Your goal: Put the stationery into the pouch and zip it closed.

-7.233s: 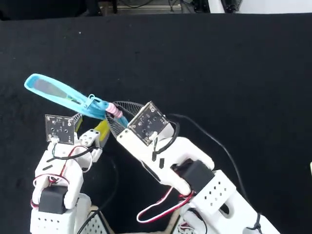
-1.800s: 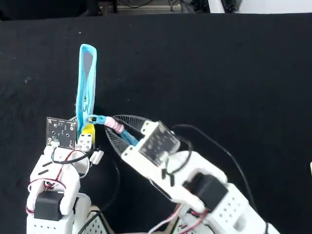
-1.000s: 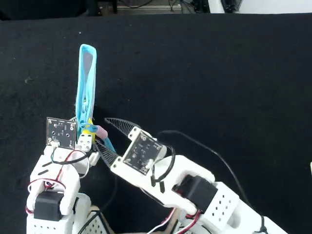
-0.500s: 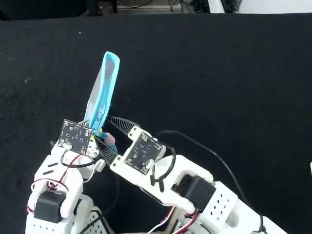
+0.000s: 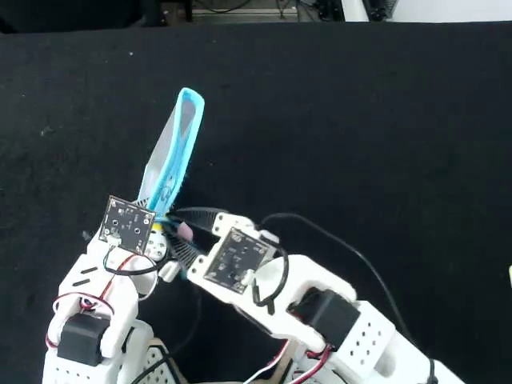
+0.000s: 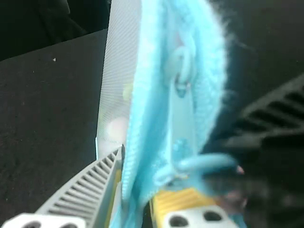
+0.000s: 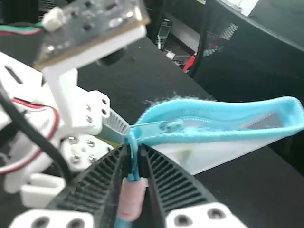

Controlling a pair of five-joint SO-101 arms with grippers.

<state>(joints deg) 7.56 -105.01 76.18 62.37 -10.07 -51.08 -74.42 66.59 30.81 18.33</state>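
Lengthwise, pouch points away, tilted right, near end in left gripper

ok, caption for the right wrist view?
Right gripper pinches the zipper cord of the blue pouch while the left gripper holds its end.

A black cloth lies spread wide (cables tangle beyond its far edge).

Even overhead light falls on the matte black counter, which shows almost no shadows. The white arm shells are bright, close to glare. Near the left wrist camera, the blue pouch is strongly lit against darkness.
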